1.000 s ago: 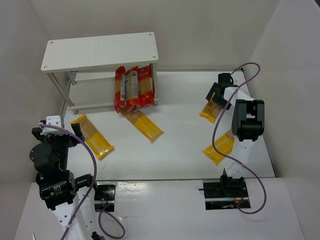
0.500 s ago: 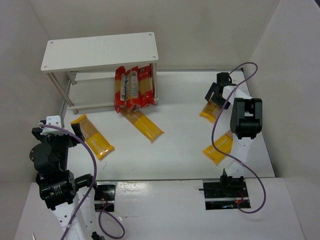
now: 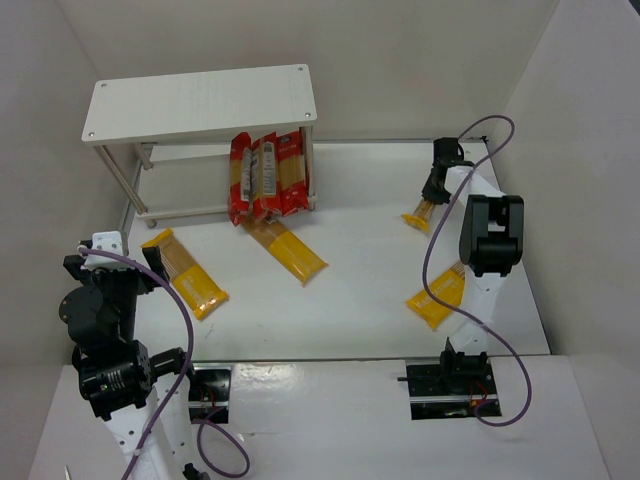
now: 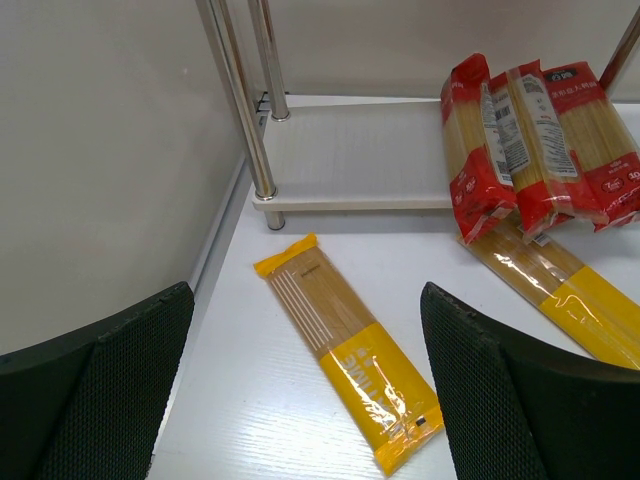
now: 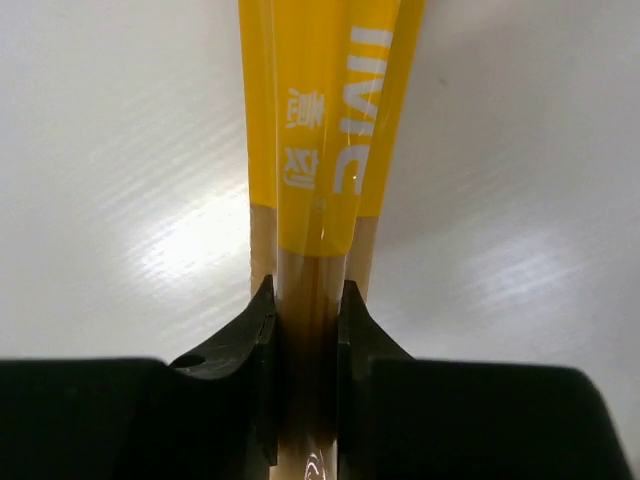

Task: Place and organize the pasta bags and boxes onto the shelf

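Observation:
The white shelf (image 3: 200, 100) stands at the back left, its lower tier (image 4: 360, 160) bare but for three red-edged spaghetti bags (image 3: 268, 178) (image 4: 530, 140) leaning at its right end. Yellow spaghetti packs lie flat on the table at the left (image 3: 185, 272) (image 4: 345, 350), in the middle (image 3: 290, 250) (image 4: 570, 290) and at the right (image 3: 437, 295). At the far right my right gripper (image 3: 432, 195) (image 5: 307, 300) is shut on another yellow pack (image 3: 418, 217) (image 5: 320, 120), pinching its clear end edge-on. High at the left, my left gripper (image 3: 152, 262) (image 4: 308, 330) stands open above the left pack, touching nothing.
White enclosure walls close in on the left, back and right. The shelf's metal legs (image 4: 235, 100) stand just ahead of my left gripper. A purple cable (image 3: 440, 260) loops beside the right arm above the right-hand pack.
My right gripper has closed on the far-right yellow pack, which now shows narrower, turned on its edge. The left arm and the other packs have not moved.

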Controlling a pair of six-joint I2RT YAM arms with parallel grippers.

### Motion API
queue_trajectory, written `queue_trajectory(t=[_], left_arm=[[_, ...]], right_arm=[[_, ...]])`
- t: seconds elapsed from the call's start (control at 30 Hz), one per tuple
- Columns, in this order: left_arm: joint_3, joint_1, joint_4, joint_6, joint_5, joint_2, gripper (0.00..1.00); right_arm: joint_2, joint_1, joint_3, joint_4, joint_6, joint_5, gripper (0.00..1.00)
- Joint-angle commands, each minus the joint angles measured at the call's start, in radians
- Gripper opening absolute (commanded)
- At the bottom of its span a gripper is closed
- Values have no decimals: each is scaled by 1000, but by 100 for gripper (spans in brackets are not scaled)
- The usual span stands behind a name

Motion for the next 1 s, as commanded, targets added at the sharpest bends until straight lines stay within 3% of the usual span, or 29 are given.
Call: queue_trajectory(t=[0.0, 0.3, 0.57, 0.83, 0.97], left_arm=[[1, 7, 34, 6, 19, 4, 100], [1, 7, 34, 6, 19, 4, 100], [1, 17, 34, 6, -1, -6, 100], [1, 53, 34, -3, -10, -35, 100], [1, 64, 34, -3, -20, -35, 100]], right_arm=[[66, 21, 1, -27, -41, -92, 0], [-152, 142, -92, 44, -263, -208, 0], [-396, 164, -187, 41, -345, -298, 0], [-610, 164, -244, -70, -484, -419, 0], [-673, 175, -233, -211, -642, -591, 0]])
